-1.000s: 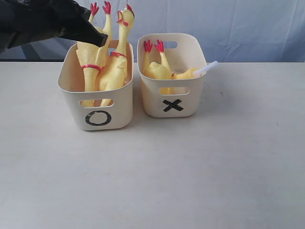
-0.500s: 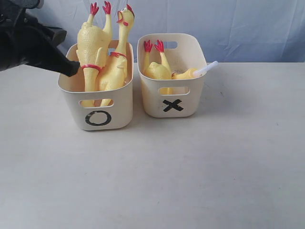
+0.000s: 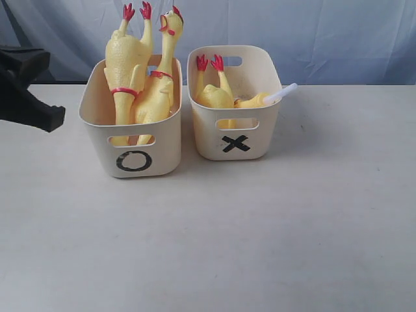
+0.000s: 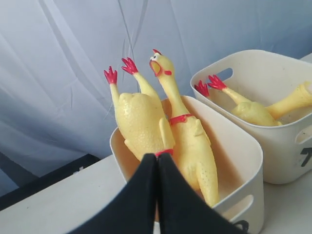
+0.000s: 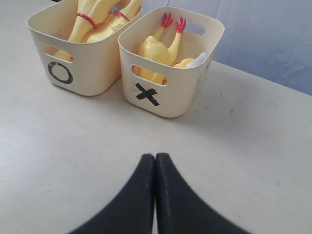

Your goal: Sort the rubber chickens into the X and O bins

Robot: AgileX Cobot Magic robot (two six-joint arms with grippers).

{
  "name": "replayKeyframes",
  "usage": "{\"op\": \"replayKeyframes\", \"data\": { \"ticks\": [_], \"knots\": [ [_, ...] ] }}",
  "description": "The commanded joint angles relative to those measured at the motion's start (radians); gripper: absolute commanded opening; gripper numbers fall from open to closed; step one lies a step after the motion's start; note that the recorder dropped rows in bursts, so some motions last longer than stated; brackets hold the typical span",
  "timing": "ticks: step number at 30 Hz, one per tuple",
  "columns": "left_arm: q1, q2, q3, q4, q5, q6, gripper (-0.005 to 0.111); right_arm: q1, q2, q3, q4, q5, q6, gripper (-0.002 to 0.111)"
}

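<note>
One pale off-white table [image 3: 273, 234] carries everything, and one creased blue-grey cloth backdrop [image 3: 338, 32] hangs behind it. Two cream plastic tubs with rounded corners and handle slots stand side by side near the table's far edge, just apart from each other: the O bin [image 3: 166, 153] on the left and the X bin [image 3: 260, 140] on the right. Three yellow rubber chickens with red feet and combs are in them. Two stand in the O bin: a feet-up chicken [image 3: 125, 65] with a red band, and leaning against it a head-up chicken [image 3: 159, 91] with its red beak open, both rising well above the rim. A third chicken [image 3: 214, 96] lies low in the X bin with its red feet up. There are two black claws. The left claw [image 3: 62, 119] hangs to the left of the O bin, clear of it, its fingers pressed together on nothing. The right claw [image 5: 155, 158] hovers over bare table in front of the bins, likewise closed and empty. The only writing is one black O mark [image 3: 134, 160] and one black X mark [image 3: 235, 143], each on its bin's front wall. One small white piece [image 3: 284, 93] sticks out over the X bin's rim, perhaps a tube at the chicken's neck end.
</note>
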Motion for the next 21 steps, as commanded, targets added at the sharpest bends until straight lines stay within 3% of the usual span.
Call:
{"op": "replayKeyframes", "data": {
  "ticks": [1,8,21],
  "knots": [
    [-0.002,-0.083,0.022,-0.008,-0.005,-0.002,0.000,0.000,-0.007,0.004,-0.008,-0.007,0.002,-0.001],
    [-0.002,-0.139,0.022,-0.008,-0.005,-0.002,0.000,-0.021,-0.070,0.004,-0.001,-0.007,0.004,-0.001],
    [-0.002,-0.236,0.022,-0.006,-0.001,-0.002,0.000,-0.477,-0.328,0.004,0.002,-0.007,0.003,-0.001]
  ]
}}
